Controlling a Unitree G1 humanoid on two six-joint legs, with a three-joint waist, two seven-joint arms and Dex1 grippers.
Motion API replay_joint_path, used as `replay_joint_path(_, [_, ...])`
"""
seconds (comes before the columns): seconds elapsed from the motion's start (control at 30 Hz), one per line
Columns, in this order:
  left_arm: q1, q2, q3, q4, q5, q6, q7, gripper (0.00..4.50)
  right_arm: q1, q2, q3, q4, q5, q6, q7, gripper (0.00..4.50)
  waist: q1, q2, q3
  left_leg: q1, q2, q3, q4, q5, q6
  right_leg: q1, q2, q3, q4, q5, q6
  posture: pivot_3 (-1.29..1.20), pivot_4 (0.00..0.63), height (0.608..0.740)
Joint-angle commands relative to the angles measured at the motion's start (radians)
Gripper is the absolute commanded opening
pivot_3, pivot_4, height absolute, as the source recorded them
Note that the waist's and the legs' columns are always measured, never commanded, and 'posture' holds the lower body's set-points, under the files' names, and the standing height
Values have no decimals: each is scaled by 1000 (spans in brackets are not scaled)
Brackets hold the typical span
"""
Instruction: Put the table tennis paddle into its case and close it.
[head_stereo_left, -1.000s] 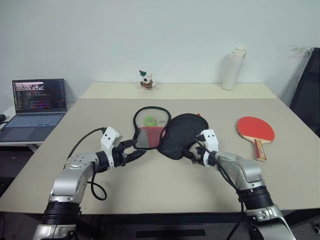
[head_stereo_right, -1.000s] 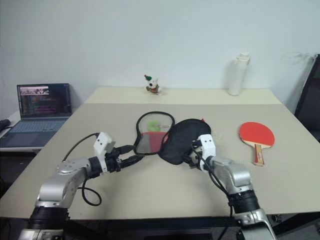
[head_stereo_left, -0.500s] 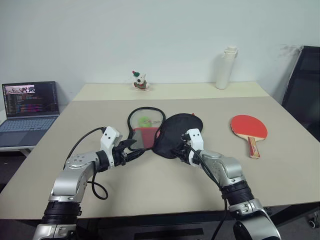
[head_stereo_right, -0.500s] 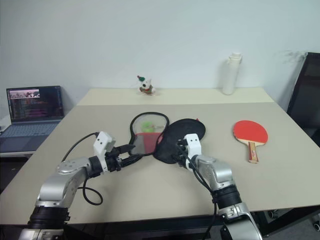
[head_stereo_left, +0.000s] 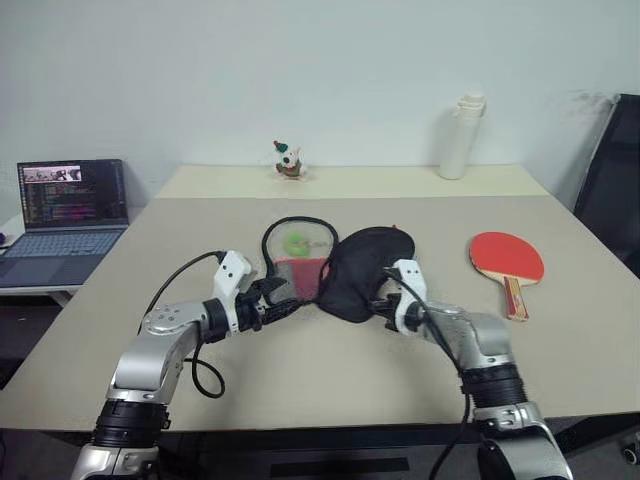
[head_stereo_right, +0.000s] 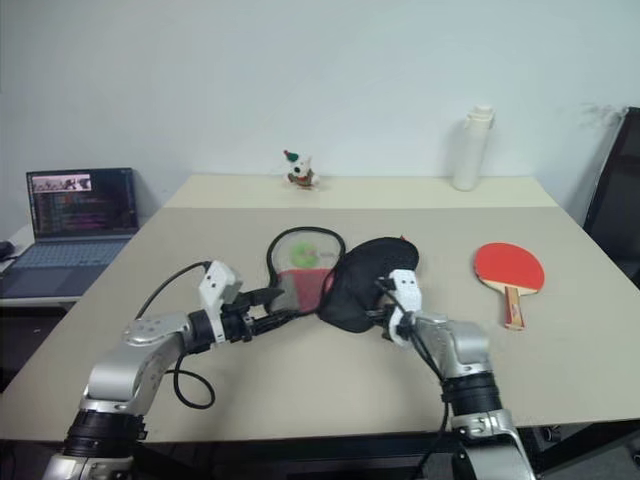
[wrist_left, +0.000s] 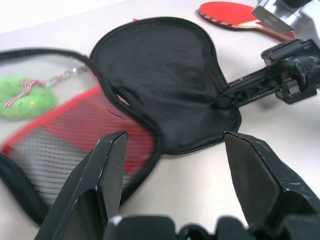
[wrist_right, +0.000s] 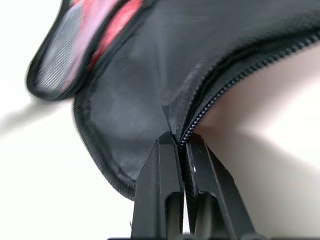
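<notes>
The case (head_stereo_left: 335, 265) lies opened near the middle of the table (head_stereo_left: 300, 380), with its two halves spread side by side. The black half is on the robot's right and the mesh-lined half with the red panel is on its left. From the head camera, the near edge of the black half is partly covered by the right gripper (head_stereo_left: 383, 297), so the exact place of contact is hard to see there. The right wrist view gives it better: the two fingers (wrist_right: 162, 200) are pressed together on the black fabric at the zipper seam, and a fold of the cloth rises between them. The right gripper is thus clamped on the edge of the case.

The left gripper (head_stereo_left: 283, 298) is at the near end of the mesh half. In the left wrist view its fingers (wrist_left: 107, 170) stand wide apart with nothing between them; whether one tip touches the rim of the case I cannot tell for sure.

A green charm (wrist_left: 22, 97) lies under the mesh, cut off by the edge of that view.

The table tennis paddle (head_stereo_left: 509, 262) lies flat on the table, well apart from the case on the robot's right, red face up and handle toward the robot.

At the far edge stand a white bottle (head_stereo_left: 461, 136) and a small toy figure (head_stereo_left: 289, 160). A laptop (head_stereo_left: 62, 208) is open on a side desk to the left.
</notes>
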Motion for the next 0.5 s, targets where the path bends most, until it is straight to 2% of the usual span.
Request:
replay_joint_path(0.03, [-23, -3, -21, -43, -8, -25, -11, 3273, 2, -88, -26, -54, 25, 59, 48, 102, -1, 0, 0, 0, 0, 0, 0, 0, 0, 0, 0, 0, 0, 0, 1, 0, 150, 740])
replay_joint_path(0.23, [-36, -30, -69, -38, 5, -43, -12, 3273, -40, -254, -4, 4, 28, 81, 153, 102, -1, 0, 0, 0, 0, 0, 0, 0, 0, 0, 1, 0, 0, 0, 1, 0, 150, 740])
replay_joint_path(0.5, [-68, -57, -103, -9, 16, -65, -16, 3273, -142, -404, 58, 188, -22, 8, 295, 102, -2, -1, 1, 0, 0, 3, 0, 0, 0, 0, 2, 0, -1, 0, 1, 0, 150, 740])
